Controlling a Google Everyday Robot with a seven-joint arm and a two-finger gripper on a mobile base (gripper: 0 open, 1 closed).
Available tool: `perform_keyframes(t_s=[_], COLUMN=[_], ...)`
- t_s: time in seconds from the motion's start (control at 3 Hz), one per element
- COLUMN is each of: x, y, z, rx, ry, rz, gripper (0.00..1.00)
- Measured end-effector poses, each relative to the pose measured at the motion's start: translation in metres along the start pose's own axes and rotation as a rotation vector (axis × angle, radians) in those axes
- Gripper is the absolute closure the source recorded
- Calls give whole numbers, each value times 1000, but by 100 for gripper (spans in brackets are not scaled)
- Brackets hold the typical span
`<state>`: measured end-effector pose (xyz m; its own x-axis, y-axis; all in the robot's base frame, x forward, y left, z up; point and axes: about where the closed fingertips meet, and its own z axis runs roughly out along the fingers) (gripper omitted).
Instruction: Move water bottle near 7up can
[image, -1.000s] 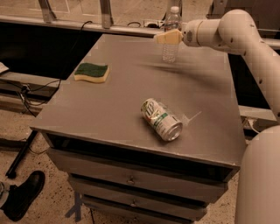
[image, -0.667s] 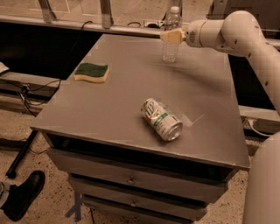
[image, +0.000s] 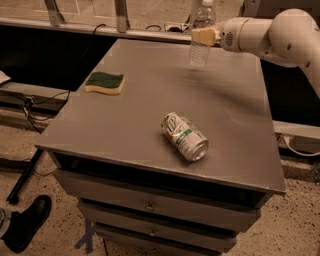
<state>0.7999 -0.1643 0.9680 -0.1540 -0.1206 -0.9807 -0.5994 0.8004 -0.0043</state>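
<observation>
The water bottle is clear with a white cap and stands upright at the far side of the grey table. My gripper reaches in from the right and is shut on the bottle's middle with its cream fingers. The bottle's base is at, or just above, the tabletop. The 7up can, silver with green markings, lies on its side near the table's front middle, well in front of the bottle.
A green-and-yellow sponge lies on the table's left side. My white arm spans the far right edge. The table has drawers under its front edge. A black shoe is on the floor at the lower left.
The gripper has drawn slightly right and up with the water bottle in it. The can and the sponge have not moved.
</observation>
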Motion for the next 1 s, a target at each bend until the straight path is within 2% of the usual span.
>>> perform_keyframes(t_s=[0.33,0.67,1.0], x=[-1,-1,3], y=[3,3,16], z=[-2,-1,-3], rx=[-4,-5,-38], ry=[-4,-4,19], rz=[-1,-1,8], gripper=[100,100,100])
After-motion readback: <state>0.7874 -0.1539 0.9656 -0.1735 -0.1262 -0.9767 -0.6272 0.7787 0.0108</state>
